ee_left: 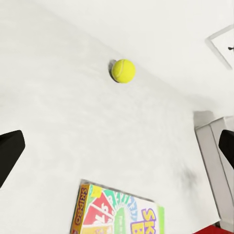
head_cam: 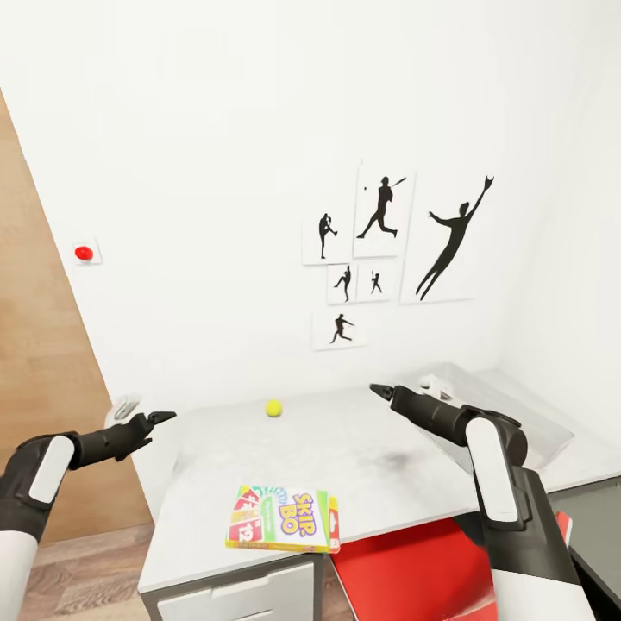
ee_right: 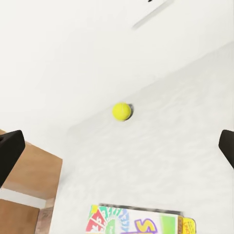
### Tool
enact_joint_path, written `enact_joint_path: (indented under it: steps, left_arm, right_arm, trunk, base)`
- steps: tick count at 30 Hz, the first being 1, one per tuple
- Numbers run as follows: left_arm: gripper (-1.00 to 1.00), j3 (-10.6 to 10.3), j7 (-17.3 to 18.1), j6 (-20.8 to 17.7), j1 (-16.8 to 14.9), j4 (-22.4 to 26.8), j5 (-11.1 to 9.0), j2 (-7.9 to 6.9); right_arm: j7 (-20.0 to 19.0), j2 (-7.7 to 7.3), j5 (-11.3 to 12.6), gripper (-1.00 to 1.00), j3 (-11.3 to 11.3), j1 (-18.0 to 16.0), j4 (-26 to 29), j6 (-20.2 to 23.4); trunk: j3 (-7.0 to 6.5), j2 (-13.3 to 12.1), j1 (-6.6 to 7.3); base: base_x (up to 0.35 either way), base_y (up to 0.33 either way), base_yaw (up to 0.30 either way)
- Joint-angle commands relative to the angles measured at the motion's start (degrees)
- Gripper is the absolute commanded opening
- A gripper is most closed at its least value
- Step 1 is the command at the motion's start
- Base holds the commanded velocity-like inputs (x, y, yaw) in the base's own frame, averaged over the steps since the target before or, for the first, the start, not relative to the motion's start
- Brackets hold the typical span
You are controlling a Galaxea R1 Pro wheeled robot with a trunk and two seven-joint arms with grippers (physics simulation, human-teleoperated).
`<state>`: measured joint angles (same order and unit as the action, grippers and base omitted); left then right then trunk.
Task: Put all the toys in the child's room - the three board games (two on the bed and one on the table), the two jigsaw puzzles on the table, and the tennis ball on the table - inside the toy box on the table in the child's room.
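While both arms hang above the table (head_cam: 362, 448), their jaws stand wide apart with nothing between them: in each wrist view the two dark fingertips sit at opposite edges of the picture, with bare desk top between. From the head view the left gripper (head_cam: 162, 417) hovers off the table's left end, pointing inward, and the right gripper (head_cam: 379, 391) points inward from the right side, above the far part of the top. Between them, close to the white wall, the tennis ball (head_cam: 273, 408) rests on the pale surface, apart from both grippers. Nearer the front edge lies the Skip-Bo board game (head_cam: 283, 518), flat, with its cover up, well apart from the ball. Behind the right arm, at the table's far right, the pale grey toy box (head_cam: 517, 405) stands against the wall, partly hidden by the forearm. Below the table's front right something flat and red (head_cam: 414, 573) shows. Black sports-silhouette pictures (head_cam: 384, 259) hang on the wall above.
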<state>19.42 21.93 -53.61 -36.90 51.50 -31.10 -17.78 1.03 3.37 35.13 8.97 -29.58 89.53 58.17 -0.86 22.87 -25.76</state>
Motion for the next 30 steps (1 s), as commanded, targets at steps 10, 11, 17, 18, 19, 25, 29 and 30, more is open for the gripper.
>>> enact_joint_path:
  steps: [10, 11, 17, 18, 19, 25, 29, 30]
  left_arm:
    - [1.00, -0.40, 0.61, 4.83, -0.02, 0.00, 0.26, -0.27]
    - [1.00, -0.41, 0.62, 4.89, -0.02, 0.00, 0.26, -0.26]
    - [1.00, -0.43, 0.65, 5.13, -0.02, 0.13, 0.27, -0.32]
    - [1.00, -0.43, 0.65, 5.15, -0.02, 0.20, 0.30, -0.36]
    - [1.00, -0.43, 0.65, 5.17, -0.02, 0.23, 0.32, -0.37]
    - [1.00, -0.36, 0.55, 5.22, -0.02, 0.32, 0.59, -0.40]
    - [1.00, -0.35, 0.47, 5.25, -0.02, 0.30, 0.69, -0.41]
    - [1.00, -0.35, 0.46, 5.25, -0.02, 0.30, 0.69, -0.41]
  right_arm:
    - [-2.02, 0.06, 0.17, 1.00, 0.17, -0.01, 0.11, 0.28]
    - [-2.05, 0.06, 0.18, 1.00, 0.17, -0.02, 0.11, 0.28]
    - [-2.16, 0.06, 0.19, 1.00, 0.13, -0.01, 0.11, 0.28]
    - [-2.17, 0.06, 0.20, 1.00, 0.11, 0.01, 0.11, 0.28]
    - [-2.17, 0.06, 0.20, 1.00, 0.11, 0.00, 0.11, 0.28]
    - [-2.18, 0.06, 0.20, 1.00, 0.09, -0.02, 0.11, 0.24]
    - [-2.18, 0.06, 0.20, 1.00, 0.09, -0.01, 0.11, 0.21]
    - [-2.18, 0.06, 0.20, 1.00, 0.09, -0.02, 0.11, 0.21]
  trunk:
    - [0.42, 0.05, -0.02]
    - [0.47, 0.05, -0.02]
    - [0.72, 0.05, -0.02]
    - [0.76, 0.05, -0.02]
    - [0.80, 0.05, -0.02]
    - [1.06, 0.05, -0.02]
    - [1.23, 0.05, -0.02]
    - [1.27, 0.05, -0.02]
  base:
    - [-0.014, 0.009, -0.228]
    - [-0.126, 0.091, -0.246]
    - [-0.113, 0.085, -0.249]
    - [-0.041, 0.028, -0.250]
    - [-0.055, 0.033, -0.250]
    - [-0.146, 0.119, -0.250]
    - [-0.014, 0.077, -0.250]
    - [0.069, 0.037, -0.250]
